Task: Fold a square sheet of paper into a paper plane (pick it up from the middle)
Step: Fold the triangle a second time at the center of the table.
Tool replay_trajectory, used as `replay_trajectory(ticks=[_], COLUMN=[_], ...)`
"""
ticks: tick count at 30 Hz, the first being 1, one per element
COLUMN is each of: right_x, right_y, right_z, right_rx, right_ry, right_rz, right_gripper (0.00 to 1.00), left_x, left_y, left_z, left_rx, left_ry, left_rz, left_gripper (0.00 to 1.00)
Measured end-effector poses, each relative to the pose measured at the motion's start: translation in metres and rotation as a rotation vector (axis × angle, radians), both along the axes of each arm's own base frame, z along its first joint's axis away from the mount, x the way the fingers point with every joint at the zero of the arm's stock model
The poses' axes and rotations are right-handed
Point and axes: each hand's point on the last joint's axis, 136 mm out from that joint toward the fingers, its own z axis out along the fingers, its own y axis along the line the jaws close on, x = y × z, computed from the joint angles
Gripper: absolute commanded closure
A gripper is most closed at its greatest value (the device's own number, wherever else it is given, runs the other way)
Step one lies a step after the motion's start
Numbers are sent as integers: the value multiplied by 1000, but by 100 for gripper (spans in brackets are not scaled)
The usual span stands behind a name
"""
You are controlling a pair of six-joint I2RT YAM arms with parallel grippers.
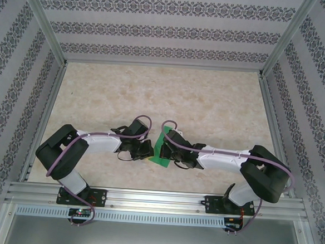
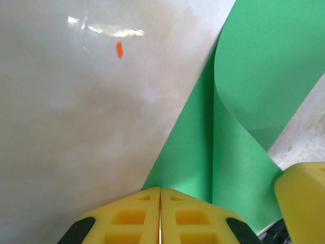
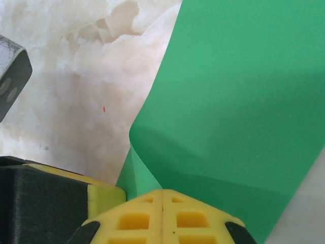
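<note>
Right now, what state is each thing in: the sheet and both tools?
Sheet: bent over in a soft curl, not pressed flat, pinched by both tools.
Left tool: shut on the sheet.
Right tool: shut on the sheet.

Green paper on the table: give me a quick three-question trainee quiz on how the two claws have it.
1. True or false: the left claw is shut on the square sheet of paper.
2. In the right wrist view, the sheet beside the right claw is: A lying flat, B curled over, C torn in two.
3. Fill in: seen from above, the sheet sits ___ the two claws.
Key: 1 true; 2 B; 3 between.
</note>
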Motion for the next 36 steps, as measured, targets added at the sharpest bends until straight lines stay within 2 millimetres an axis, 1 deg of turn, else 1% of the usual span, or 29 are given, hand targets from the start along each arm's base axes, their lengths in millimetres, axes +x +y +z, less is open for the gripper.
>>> replay_trajectory(ticks=[3,9,18,23,29,36], right_x=[5,9,19,20,18,26], right_y=[-5,-19,-24,-28,-28,-27], right_z=[-1,-9,-6,-16,-27,-27], right_rx=[7,13,36,23,7,8], right_ry=[9,33,16,43,68,62], right_rz=[16,42,99,117,144,152], right_gripper=[99,99,98,98,98,98], left_x=[2,4,6,7,7,8], left_y=[0,0,-2,-3,-3,-3], left_z=[0,0,-1,-1,-1,-1], left_rx=[14,26,31,35,40,48], left_ry=[-4,-13,-18,-21,-24,-23], left_rz=[-8,-21,-38,-48,-57,-61], left_gripper=[91,90,90,90,90,90])
